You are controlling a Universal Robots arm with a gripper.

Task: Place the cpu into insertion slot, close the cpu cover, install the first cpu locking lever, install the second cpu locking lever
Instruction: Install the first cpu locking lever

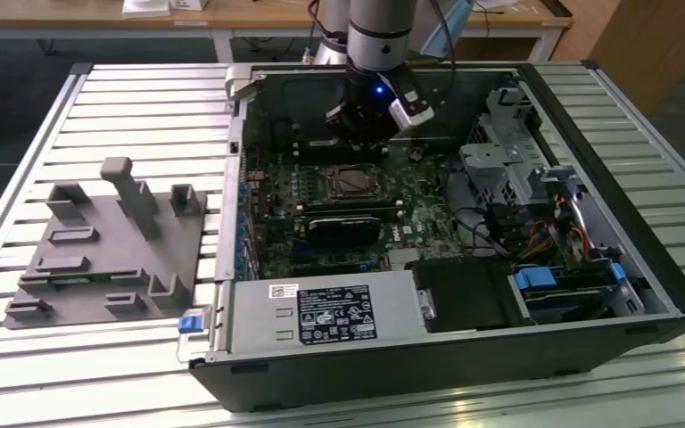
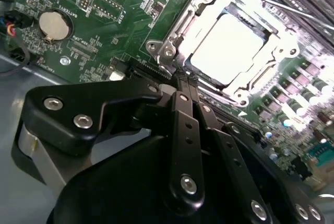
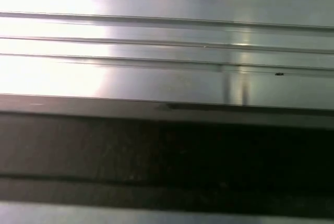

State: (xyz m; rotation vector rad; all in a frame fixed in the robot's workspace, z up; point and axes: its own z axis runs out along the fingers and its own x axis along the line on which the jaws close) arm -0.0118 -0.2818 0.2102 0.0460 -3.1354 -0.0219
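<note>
An open computer case [image 1: 462, 357] lies on its side on a slatted metal table [image 1: 128, 98], with a green motherboard [image 1: 432, 236] exposed inside. On the exterior view's left of the case a grey fixture block [image 1: 104, 254] rests on the table. The arm [image 1: 381, 31] reaches down into the case from above, and its gripper [image 1: 360, 143] hangs just beyond the insertion slot [image 1: 351, 182], near the case's far wall. In the second wrist view the gripper [image 2: 183, 80] has its black fingers [image 2: 180, 114] drawn together, tips touching, with nothing between them, and those tips sit at the edge of the socket. The cpu cover [image 2: 180, 28] lies down flat over the socket, its silvery frame surrounding the square window. The cpu [image 2: 227, 46] sits seated in the slot, its pale metal face showing through that window. A round coin cell [image 2: 55, 24] sits on the board well apart from the socket.
</note>
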